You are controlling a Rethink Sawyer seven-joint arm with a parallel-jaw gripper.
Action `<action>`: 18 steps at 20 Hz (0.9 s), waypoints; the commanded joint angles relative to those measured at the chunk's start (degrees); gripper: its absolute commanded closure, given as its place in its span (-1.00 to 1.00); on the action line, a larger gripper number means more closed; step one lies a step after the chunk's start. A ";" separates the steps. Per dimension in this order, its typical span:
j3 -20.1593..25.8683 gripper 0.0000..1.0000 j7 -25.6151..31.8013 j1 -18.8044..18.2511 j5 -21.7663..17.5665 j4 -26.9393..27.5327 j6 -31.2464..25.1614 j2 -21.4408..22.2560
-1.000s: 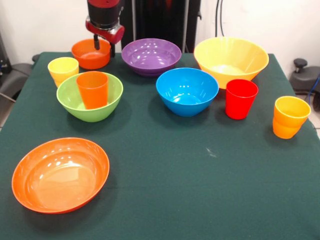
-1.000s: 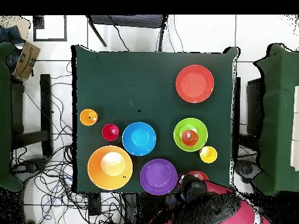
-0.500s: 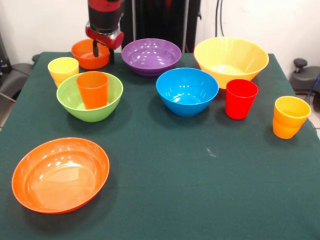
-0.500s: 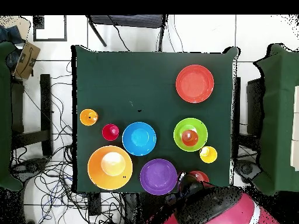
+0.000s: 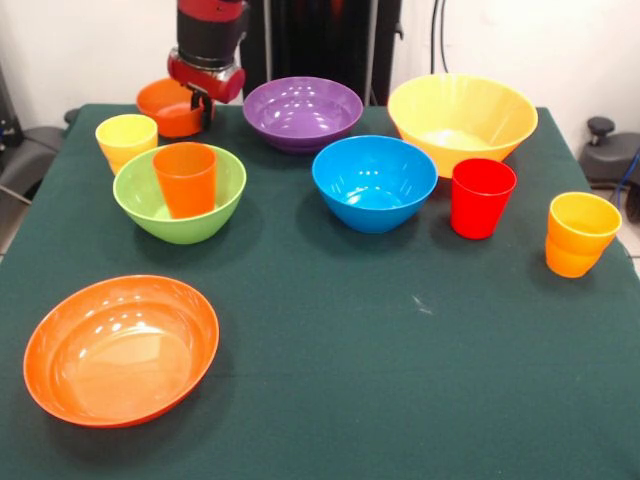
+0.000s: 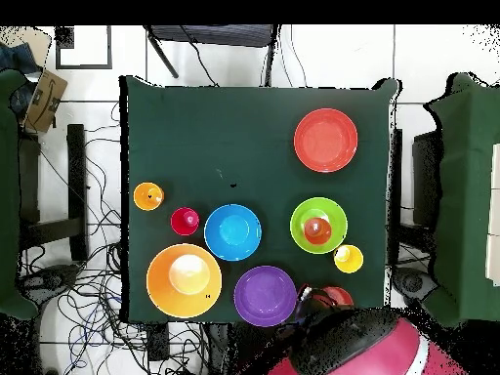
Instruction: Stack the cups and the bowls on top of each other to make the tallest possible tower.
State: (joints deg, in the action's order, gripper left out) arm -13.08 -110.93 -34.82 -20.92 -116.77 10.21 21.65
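Observation:
My gripper (image 5: 204, 102) comes down at the table's far left corner and is shut on the right rim of the small deep orange bowl (image 5: 163, 108), which sits slightly tilted. An orange cup (image 5: 186, 178) stands inside the green bowl (image 5: 138, 203) just in front. The yellow cup (image 5: 125, 140) is left of it. The purple bowl (image 5: 302, 112), blue bowl (image 5: 374, 182), big yellow bowl (image 5: 462, 120), red cup (image 5: 482, 197) and yellow-orange cup (image 5: 580, 234) stand apart on the cloth. The wide shallow orange bowl (image 5: 120, 350) lies near left. From overhead the arm (image 6: 352, 342) hides the gripper.
The green cloth table (image 5: 400, 380) is bare in its near middle and right. Black equipment stands behind the far edge. Overhead, cables (image 6: 88, 293) cover the floor beside the table, and a dark chair (image 6: 49, 195) stands at the top.
The fingers, which straddled the small orange bowl's rim, have closed on it. The bowl has shifted a little to the left in the front view. Everything else stays put.

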 commanded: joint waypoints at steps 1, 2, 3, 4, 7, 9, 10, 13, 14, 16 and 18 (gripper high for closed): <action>5.60 1.00 -6.84 2.34 -0.57 -2.06 -1.92 6.45; 5.86 1.00 -5.92 3.15 -0.34 -3.02 -4.78 8.89; 6.12 1.00 -5.01 3.97 -0.10 -3.98 -7.65 11.34; 6.10 1.00 -3.96 5.06 0.29 -4.60 -10.71 13.93; 6.11 1.00 -0.87 7.83 1.43 -5.25 -19.77 19.82; 4.91 1.00 -0.14 10.48 2.40 -4.52 -24.88 22.73; 4.66 1.00 0.30 11.52 2.67 -3.76 -27.17 23.86; 4.23 1.00 0.71 14.53 1.86 -1.62 -30.94 26.47; 5.09 1.00 1.10 14.84 1.37 -1.01 -31.54 27.05; 6.78 1.00 2.35 15.45 -0.23 0.41 -31.62 27.68; 7.17 1.00 1.63 16.85 -0.94 2.07 -30.69 28.10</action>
State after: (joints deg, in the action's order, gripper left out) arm -12.85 -110.93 -20.58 -21.01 -120.06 -16.04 45.51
